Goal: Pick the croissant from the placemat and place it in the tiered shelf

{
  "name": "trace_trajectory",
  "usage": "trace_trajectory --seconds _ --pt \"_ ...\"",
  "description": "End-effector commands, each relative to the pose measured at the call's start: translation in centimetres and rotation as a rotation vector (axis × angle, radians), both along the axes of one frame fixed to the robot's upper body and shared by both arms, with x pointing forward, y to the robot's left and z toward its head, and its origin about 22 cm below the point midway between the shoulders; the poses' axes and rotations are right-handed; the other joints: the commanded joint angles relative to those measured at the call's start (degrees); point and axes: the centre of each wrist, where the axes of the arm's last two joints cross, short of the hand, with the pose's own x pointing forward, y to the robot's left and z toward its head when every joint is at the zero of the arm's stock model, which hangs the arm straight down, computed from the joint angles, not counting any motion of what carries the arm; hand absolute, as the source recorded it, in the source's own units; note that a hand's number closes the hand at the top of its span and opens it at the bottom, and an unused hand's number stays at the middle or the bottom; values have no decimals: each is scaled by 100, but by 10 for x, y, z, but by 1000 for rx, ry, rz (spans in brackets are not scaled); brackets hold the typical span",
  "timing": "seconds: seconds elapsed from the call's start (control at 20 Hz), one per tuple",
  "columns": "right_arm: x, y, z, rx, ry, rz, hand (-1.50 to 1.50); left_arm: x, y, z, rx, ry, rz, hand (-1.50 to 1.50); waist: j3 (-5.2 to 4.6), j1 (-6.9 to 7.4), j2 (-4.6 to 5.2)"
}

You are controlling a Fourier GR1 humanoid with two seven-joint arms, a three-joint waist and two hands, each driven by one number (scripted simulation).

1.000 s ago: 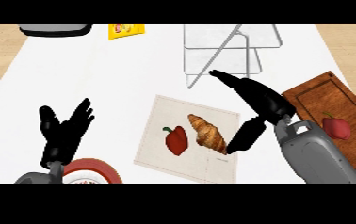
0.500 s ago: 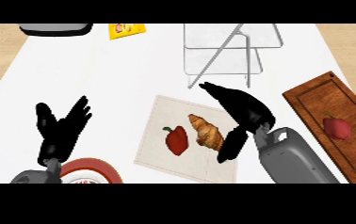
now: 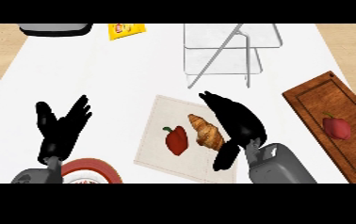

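A golden-brown croissant lies on the pale placemat, to the right of a red bell pepper. My right hand hovers open just right of the croissant, fingers stretched toward the far side and thumb hanging below, its edge overlapping the pastry's right side. The wire tiered shelf stands beyond the placemat, toward the back. At the lower left my left hand rests open, fingers up.
A wooden cutting board at the right carries a red fruit. A red-rimmed plate sits at the bottom left by my left wrist. A yellow packet and a grey appliance lie at the back left.
My right hand has shifted a little left and towards me at the placemat's right edge, right next to the croissant. The left hand has barely moved.
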Motion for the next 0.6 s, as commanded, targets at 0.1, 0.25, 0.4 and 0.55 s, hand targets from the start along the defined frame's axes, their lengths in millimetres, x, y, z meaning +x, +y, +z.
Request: trace_trajectory --seconds 0.1,0.25,0.4,0.55 --pt "9 -11 -26 13 -14 -18 -150 -5 -16 2 8 -3 -9 0 2 14 2" --pt "-8 25 -26 -33 -7 -21 -150 1 5 14 11 2 6 0 1 11 -1" --pt "1 16 -42 -82 -34 -23 -150 -14 7 -18 0 2 -1 0 0 16 5" --pt "2 13 -45 -85 -41 -48 -150 7 -15 11 -13 0 10 0 1 4 1"
